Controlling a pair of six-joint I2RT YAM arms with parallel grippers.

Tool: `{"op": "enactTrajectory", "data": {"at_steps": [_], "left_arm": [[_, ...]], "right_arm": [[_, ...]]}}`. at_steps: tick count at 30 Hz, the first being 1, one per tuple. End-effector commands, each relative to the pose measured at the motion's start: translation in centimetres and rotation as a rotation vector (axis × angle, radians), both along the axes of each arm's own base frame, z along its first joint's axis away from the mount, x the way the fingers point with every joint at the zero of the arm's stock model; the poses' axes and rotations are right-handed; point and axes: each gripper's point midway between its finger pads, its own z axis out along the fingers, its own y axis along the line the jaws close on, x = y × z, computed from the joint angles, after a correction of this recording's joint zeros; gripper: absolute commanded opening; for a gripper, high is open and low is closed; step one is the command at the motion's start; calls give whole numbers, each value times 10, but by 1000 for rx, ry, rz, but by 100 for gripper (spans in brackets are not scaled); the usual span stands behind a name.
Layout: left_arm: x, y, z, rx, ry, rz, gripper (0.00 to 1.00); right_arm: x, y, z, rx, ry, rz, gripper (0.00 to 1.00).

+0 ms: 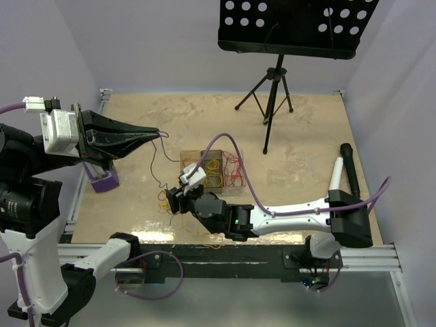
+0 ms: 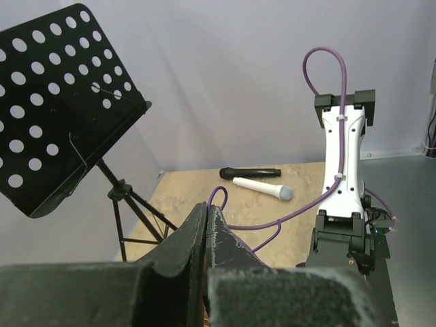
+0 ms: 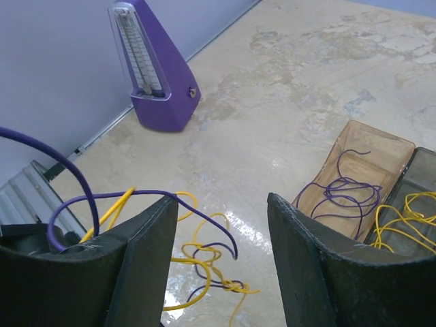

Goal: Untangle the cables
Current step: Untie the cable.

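My left gripper (image 1: pixel 155 133) is raised over the left of the table, jaws shut on a thin dark wire (image 1: pixel 152 162) that hangs from its tip down to the table. In the left wrist view the fingertips (image 2: pixel 206 210) are pressed together and the wire loops out at them. My right gripper (image 1: pixel 173 201) is open, low over a small tangle of yellow and dark purple wires (image 3: pixel 212 267) near the front edge. A purple wire (image 3: pixel 136 195) arcs over its left finger (image 3: pixel 146 231). The tangle also shows in the top view (image 1: pixel 163 204).
A compartmented tray (image 1: pixel 204 155) holds yellow (image 1: pixel 214 178) and red wires (image 1: pixel 235 170); the right wrist view shows purple wires (image 3: pixel 351 191) in it. A purple metronome (image 1: pixel 103 180) stands at the left edge. A music stand (image 1: pixel 272 88) stands at the back, two microphones (image 1: pixel 351 167) lie right.
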Motion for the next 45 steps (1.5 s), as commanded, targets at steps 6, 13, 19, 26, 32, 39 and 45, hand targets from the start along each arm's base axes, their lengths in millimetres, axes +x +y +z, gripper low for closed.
{"op": "enactTrajectory", "data": {"at_steps": [6,13,19,26,32,39,45], "left_arm": [[-32,-1,24,-37,-27,-87,0],[-40,0,26,-39,-30,-102,0],[-24,3,2,0,-28,-22,0],[32,23,-94,127,32,243,0],[67,27,-180,209,150,305,71],[59,19,-224,284,166,202,100],[68,32,-253,373,61,272,100]], "right_arm": [[12,7,20,23,-44,-70,56],[11,9,45,139,-53,-65,39],[19,-18,57,167,-45,-155,13],[27,-64,81,170,-54,-278,0],[20,-68,105,154,-67,-215,0],[-2,-50,130,109,-71,-20,0],[-13,-56,151,88,-71,56,0]]}}
